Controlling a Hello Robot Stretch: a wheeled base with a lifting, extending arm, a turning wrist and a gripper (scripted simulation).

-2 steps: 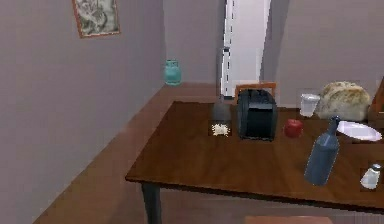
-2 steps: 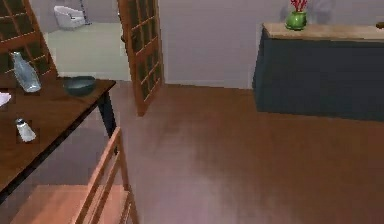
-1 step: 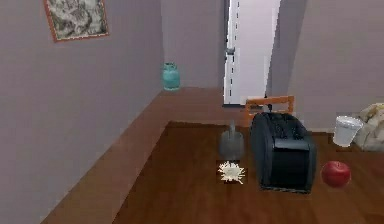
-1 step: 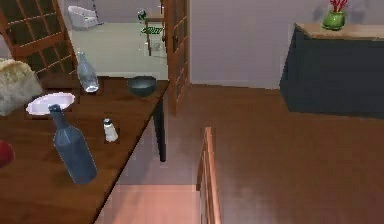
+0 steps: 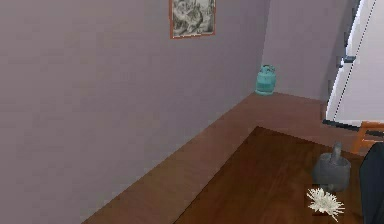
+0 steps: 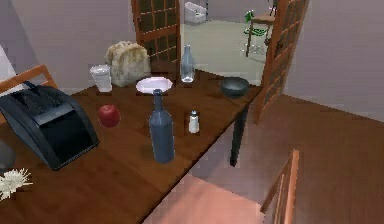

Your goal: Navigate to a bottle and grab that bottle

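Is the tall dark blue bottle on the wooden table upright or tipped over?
Upright. The tall dark blue bottle stands on its base on the brown wooden table, its narrow neck pointing straight up.

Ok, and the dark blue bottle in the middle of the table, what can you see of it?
The dark blue bottle stands upright on the brown wooden table, near its middle. It has a wide rounded body and a shoulder narrowing to a slim neck, and it looks like glossy tinted glass. Whether it is capped or filled cannot be told. In the arm side view a small white shaker stands just right of it and a red apple to its left; neither touches it.
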